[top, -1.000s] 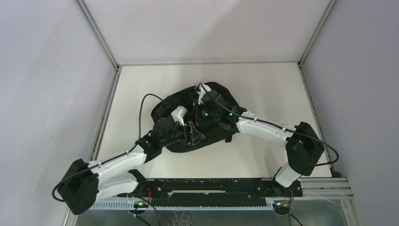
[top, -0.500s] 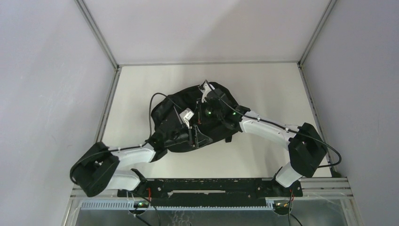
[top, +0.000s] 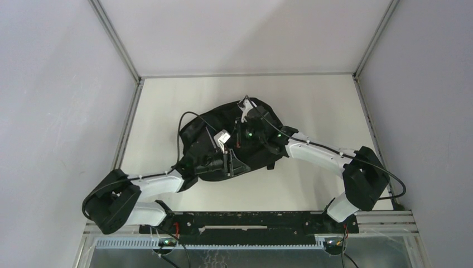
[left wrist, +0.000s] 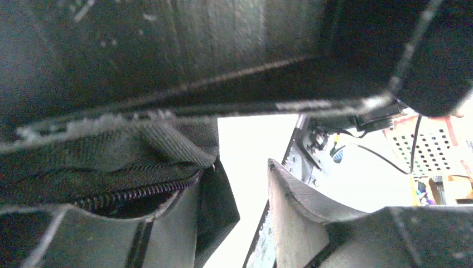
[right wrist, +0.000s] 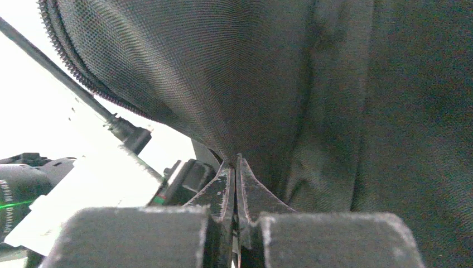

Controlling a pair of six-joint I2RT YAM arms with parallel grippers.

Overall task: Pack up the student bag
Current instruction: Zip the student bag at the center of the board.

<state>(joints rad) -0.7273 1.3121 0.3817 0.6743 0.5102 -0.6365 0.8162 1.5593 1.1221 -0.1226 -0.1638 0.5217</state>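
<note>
We clench right tool (right wrist: 235, 167) on student bag (top: 198, 137) fabric, left tool (left wrist: 241, 187) released near zip (left wrist: 139, 192), bag on tabletop (top: 312, 100).

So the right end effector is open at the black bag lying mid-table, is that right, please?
Not quite: the right end effector is shut, pinching the fabric of the black bag, as the right wrist view shows.
</note>
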